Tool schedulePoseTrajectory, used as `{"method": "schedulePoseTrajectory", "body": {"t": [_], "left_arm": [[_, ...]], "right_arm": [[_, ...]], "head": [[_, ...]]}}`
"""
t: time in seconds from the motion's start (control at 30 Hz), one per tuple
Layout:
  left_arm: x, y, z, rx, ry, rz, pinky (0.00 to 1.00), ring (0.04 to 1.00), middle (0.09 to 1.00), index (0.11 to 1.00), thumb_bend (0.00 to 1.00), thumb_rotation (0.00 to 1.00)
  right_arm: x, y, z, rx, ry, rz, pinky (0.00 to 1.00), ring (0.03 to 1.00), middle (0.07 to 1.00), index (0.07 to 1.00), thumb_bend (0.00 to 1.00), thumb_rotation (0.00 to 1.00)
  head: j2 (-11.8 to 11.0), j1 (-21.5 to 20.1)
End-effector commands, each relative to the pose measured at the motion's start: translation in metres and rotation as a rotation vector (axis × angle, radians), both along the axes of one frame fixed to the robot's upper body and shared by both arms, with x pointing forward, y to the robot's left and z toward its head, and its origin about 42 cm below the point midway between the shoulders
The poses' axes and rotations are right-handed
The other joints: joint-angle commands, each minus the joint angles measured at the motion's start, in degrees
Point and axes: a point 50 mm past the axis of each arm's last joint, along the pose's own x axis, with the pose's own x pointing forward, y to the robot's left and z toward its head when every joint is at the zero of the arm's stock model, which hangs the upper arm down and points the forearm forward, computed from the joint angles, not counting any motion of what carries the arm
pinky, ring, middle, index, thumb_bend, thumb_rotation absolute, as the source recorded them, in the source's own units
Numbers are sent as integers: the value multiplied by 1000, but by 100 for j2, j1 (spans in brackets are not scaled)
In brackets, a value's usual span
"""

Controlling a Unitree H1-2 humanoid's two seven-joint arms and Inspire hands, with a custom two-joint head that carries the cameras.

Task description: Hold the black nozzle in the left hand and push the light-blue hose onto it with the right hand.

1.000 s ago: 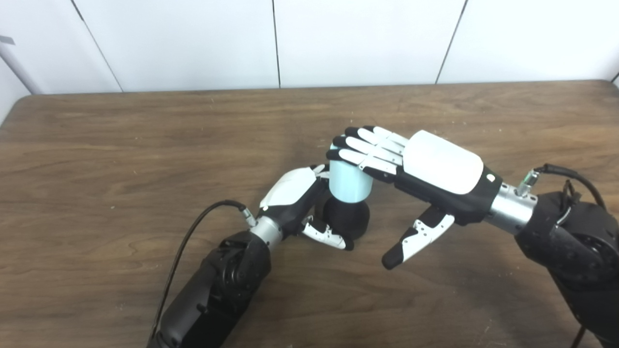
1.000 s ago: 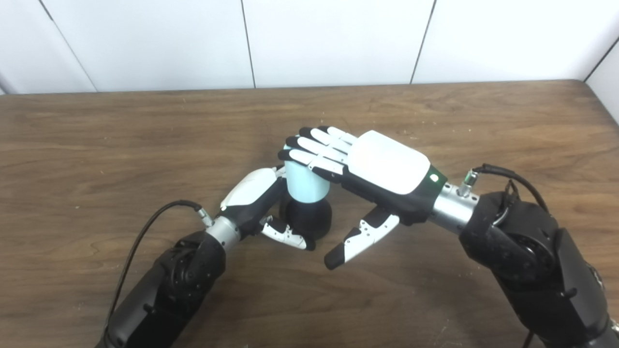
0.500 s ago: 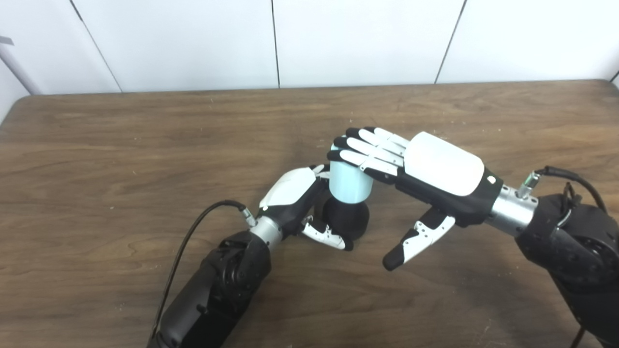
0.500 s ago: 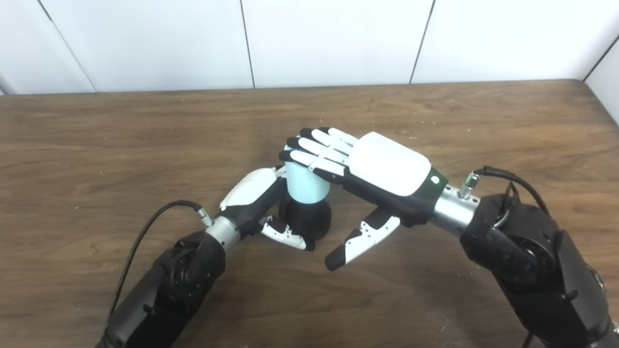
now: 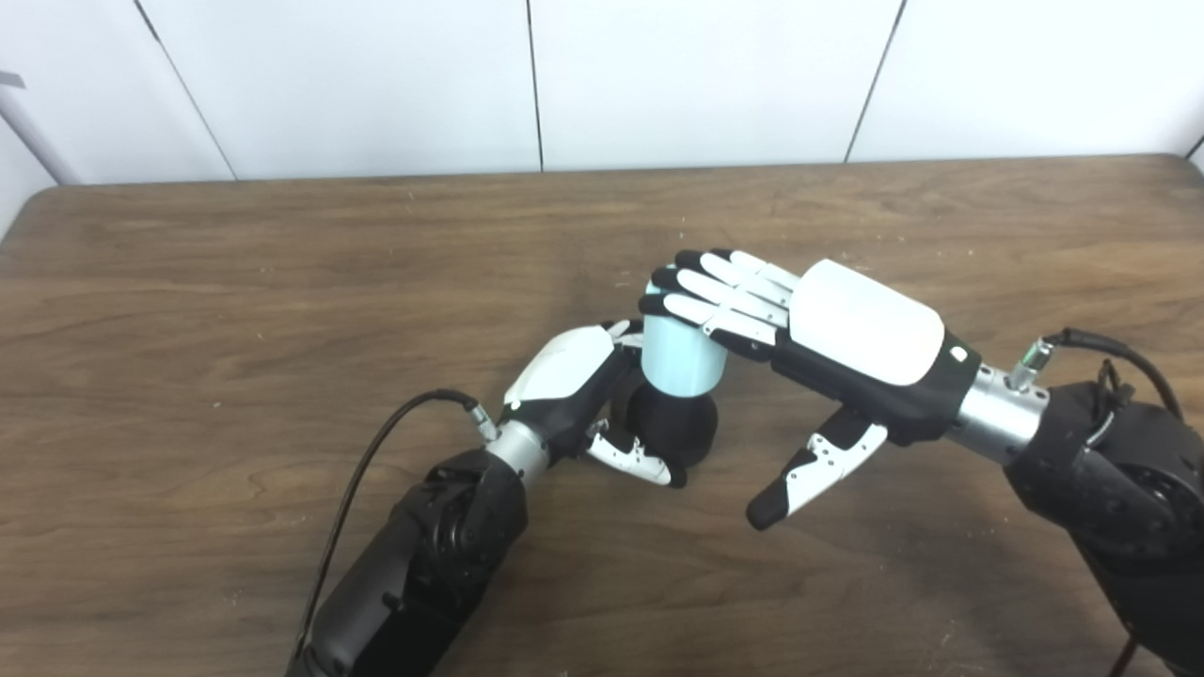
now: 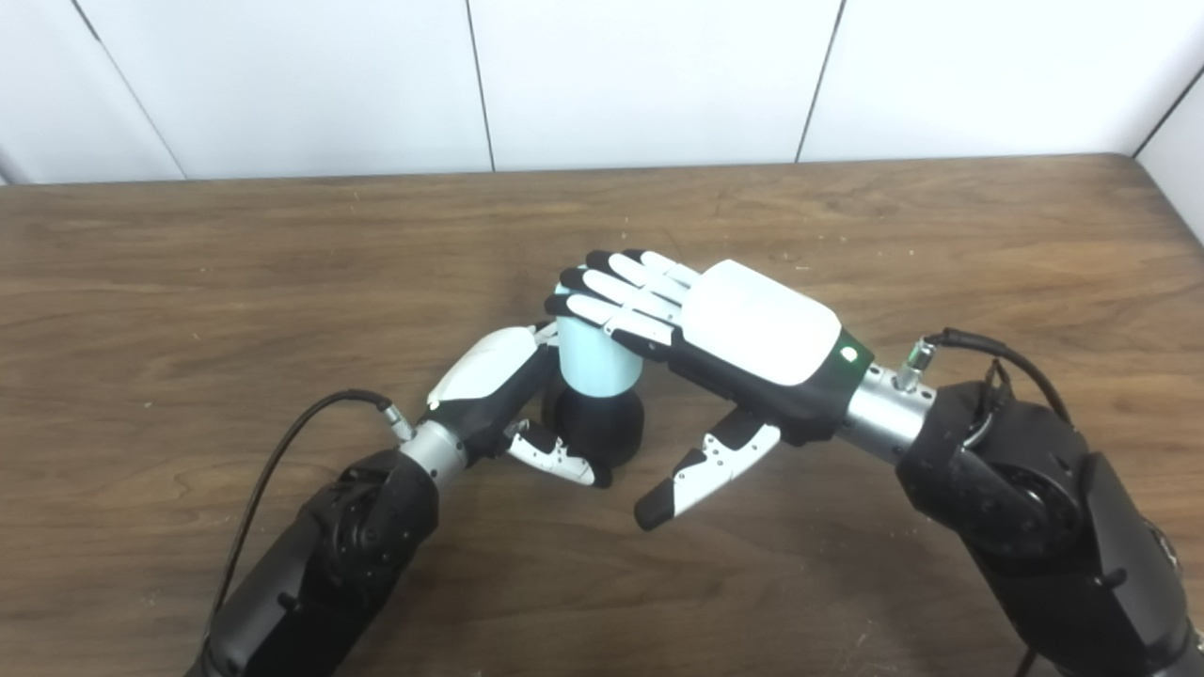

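The black nozzle (image 5: 673, 425) stands on the wooden table (image 5: 235, 282) near its middle, with the light-blue hose (image 5: 680, 354) sitting upright on top of it. My left hand (image 5: 576, 390) is wrapped around the nozzle from the left, thumb curled across its front. My right hand (image 5: 809, 329) lies flat, palm down, its straight fingers (image 5: 715, 291) resting on the hose's top end. Its thumb hangs down apart from the hose, holding nothing. The hose's top rim is hidden under those fingers.
The table's far edge meets a white panelled wall (image 5: 527, 85). A black cable (image 5: 376, 461) loops off my left wrist over the tabletop, and another cable (image 5: 1110, 348) arcs from my right wrist.
My right hand and forearm have crept slightly to the right and down. The hose, nozzle and left hand have stayed where they were.
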Motion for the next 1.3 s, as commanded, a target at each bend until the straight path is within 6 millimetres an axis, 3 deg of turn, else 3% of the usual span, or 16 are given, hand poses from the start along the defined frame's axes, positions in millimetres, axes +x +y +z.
{"method": "schedulePoseTrajectory", "body": {"t": [0.0,1.27], "left_arm": [[-18,23,-49,139,229,30,1000,998,873,481,522,45],[-17,25,-45,139,231,34,1000,997,872,481,522,45]], "right_arm": [[-2,-6,-16,-99,82,4,1000,1000,1000,957,656,1000],[-3,-2,-36,-100,142,13,1000,1000,1000,963,659,1000]], "head": [[7,4],[36,23]]}}
